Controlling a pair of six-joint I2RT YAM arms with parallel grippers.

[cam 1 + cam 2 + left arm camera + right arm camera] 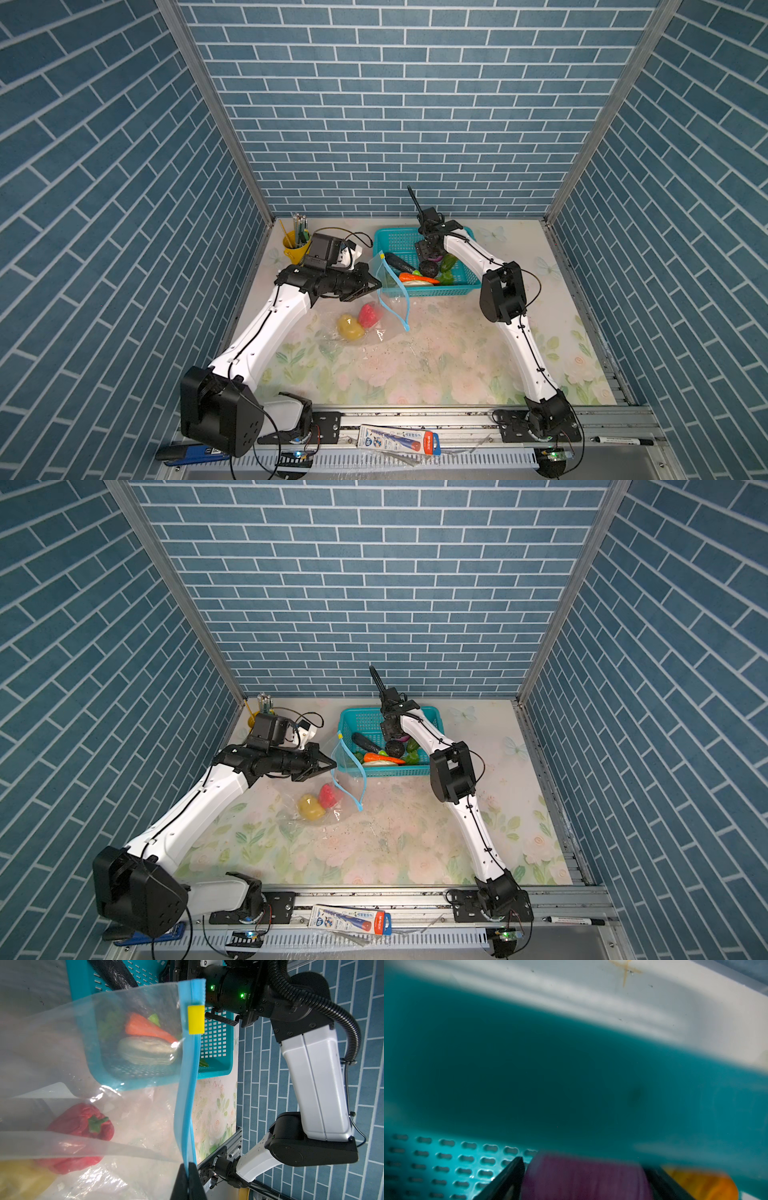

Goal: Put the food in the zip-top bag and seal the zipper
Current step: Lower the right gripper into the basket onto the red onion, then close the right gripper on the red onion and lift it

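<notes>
In both top views the surface (457, 353) lay mostly bare in front; the zip-top bag (376, 332), mouth open beside the basket (432, 289) rim, held only the red pepper (369, 315) and yellow potato (350, 327), the other food lying in the basket. The left claw (188, 1180) pinched the unsealed zipper (188, 1084) tight. The right claw (426, 249) straddled the purple onion (585, 1176) wide, close to the basket wall, grip unclear.
</notes>
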